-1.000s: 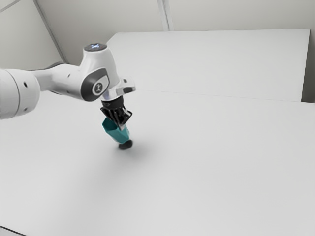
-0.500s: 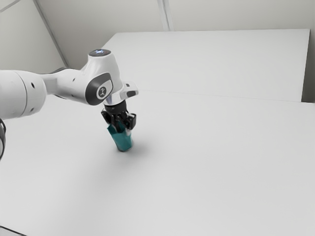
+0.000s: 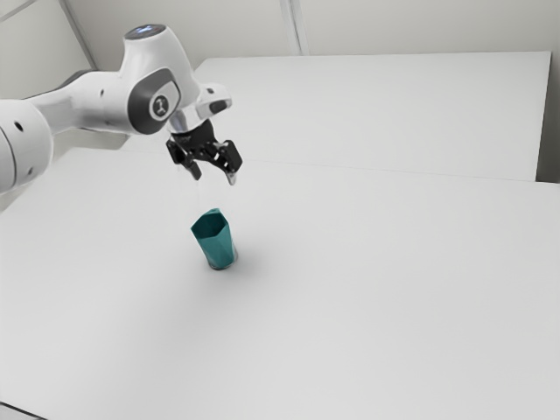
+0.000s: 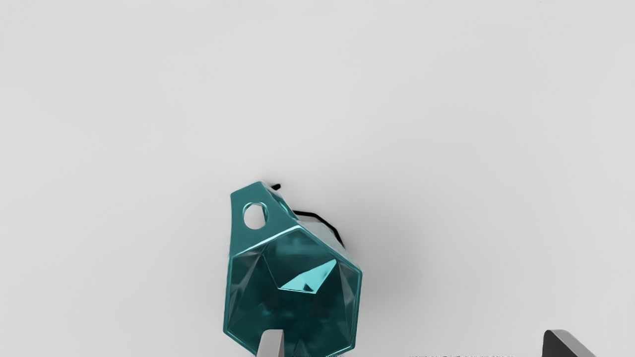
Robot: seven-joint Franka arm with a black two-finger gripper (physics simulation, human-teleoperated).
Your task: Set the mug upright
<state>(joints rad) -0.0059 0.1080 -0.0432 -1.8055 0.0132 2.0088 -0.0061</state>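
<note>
The mug (image 3: 220, 249) stands on its base on the worktop (image 3: 394, 289), open end facing up. The tool (image 3: 214, 178) is positioned above the mug, clear of contact, with its two fingers (image 4: 272, 346) set wide apart and nothing clamped between them. The arm (image 3: 92, 101) extends from the exterior view's left. In the wrist view, the mug presents a faceted teal body, an angular rim and a handle (image 4: 239, 228) with an oval through-hole. One fingertip overlaps the rim in that view. A thin black curved line (image 4: 325, 222) is located beside the mug's lower body.
</note>
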